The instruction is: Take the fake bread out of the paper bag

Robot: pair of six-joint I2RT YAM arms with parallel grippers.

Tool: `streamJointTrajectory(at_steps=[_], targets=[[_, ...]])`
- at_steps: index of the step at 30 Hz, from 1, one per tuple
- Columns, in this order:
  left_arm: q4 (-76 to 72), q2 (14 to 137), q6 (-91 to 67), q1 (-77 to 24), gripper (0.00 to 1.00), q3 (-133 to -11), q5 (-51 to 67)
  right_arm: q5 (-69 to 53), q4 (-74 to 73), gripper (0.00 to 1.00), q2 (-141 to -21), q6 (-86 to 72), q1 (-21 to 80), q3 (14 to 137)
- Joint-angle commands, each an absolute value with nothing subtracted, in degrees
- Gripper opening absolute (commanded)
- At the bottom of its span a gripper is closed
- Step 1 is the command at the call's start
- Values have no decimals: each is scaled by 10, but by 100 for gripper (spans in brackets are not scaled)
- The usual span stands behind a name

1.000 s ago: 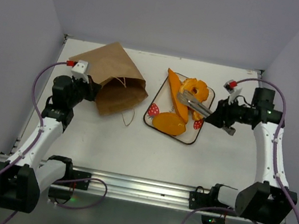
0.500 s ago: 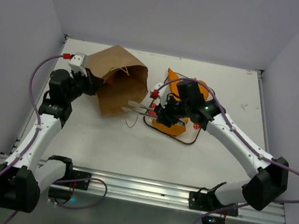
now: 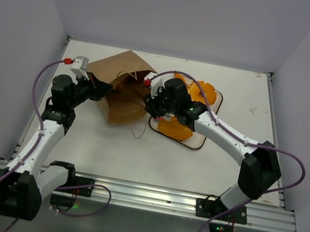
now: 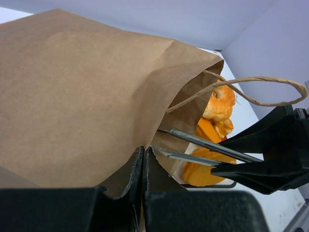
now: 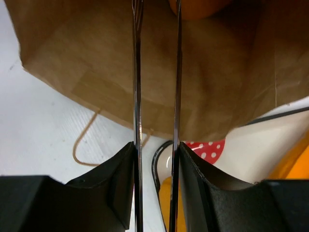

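Observation:
The brown paper bag (image 3: 120, 89) lies on its side, mouth toward the right. My left gripper (image 3: 96, 89) is shut on the bag's upper edge (image 4: 143, 153) and holds the mouth up. My right gripper (image 3: 141, 92) holds long metal tongs that reach into that mouth; their arms stand apart. An orange piece of fake bread (image 5: 198, 7) lies inside the bag just right of the tongs. More fake bread (image 3: 201, 92) lies on the strawberry-print tray (image 3: 203, 141), including an oval loaf (image 3: 174, 128).
The tray sits right beside the bag's mouth, under my right wrist. A looped string handle (image 3: 136, 129) trails on the table in front of the bag; another (image 4: 260, 89) arcs over the mouth. Grey walls close in the back and both sides.
My right arm has swung left from the tray to the bag, and the tongs it holds have gone into the mouth. My left gripper has raised the bag's edge, opening the mouth wider.

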State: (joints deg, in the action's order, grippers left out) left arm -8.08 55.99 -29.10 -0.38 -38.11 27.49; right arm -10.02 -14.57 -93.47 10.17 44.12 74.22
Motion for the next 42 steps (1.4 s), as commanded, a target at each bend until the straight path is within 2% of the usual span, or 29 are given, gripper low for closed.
streamJointTrajectory(at_steps=[1, 12, 42], targets=[[-148, 563, -345, 0, 2, -372, 308, -73, -53, 41, -930, 54, 460, 735], [-190, 563, -391, 0, 2, -364, 316, -4, -30, 42, -969, 23, 489, 744], [-332, 560, -538, 0, 2, -286, 298, 24, -53, 42, -979, -39, 489, 720]])
